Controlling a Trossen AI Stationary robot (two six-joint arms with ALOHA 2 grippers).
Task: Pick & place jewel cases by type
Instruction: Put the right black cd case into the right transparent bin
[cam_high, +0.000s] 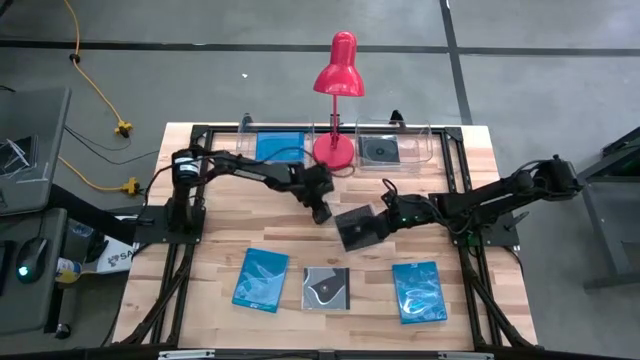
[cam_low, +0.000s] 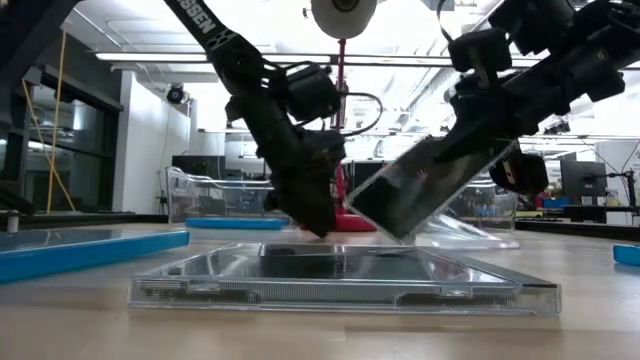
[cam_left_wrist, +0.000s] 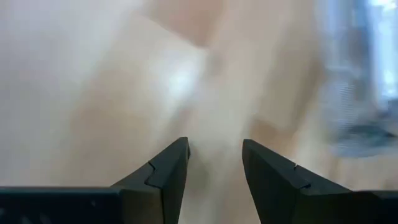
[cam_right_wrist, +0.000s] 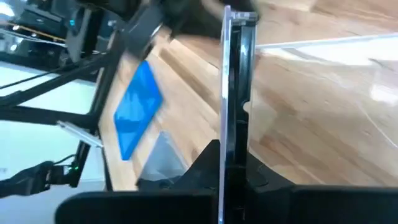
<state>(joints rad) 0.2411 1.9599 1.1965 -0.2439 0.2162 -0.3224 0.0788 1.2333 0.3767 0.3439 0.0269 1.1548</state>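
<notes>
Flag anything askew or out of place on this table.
Only the dark jewel case at mid-table: it hangs tilted off the wood, pinched by one edge in the shut right gripper. The three cases in the front row lie flat, and the left gripper is open and empty.

A red lamp (cam_high: 336, 95) stands over the pale wooden table (cam_high: 220, 200), flanked by a plain blue case (cam_high: 279, 146) and a dark grey one (cam_high: 380, 151), with two patterned blue cases (cam_high: 261, 279) and a white-swirled black case (cam_high: 326, 289) farther off.
</notes>
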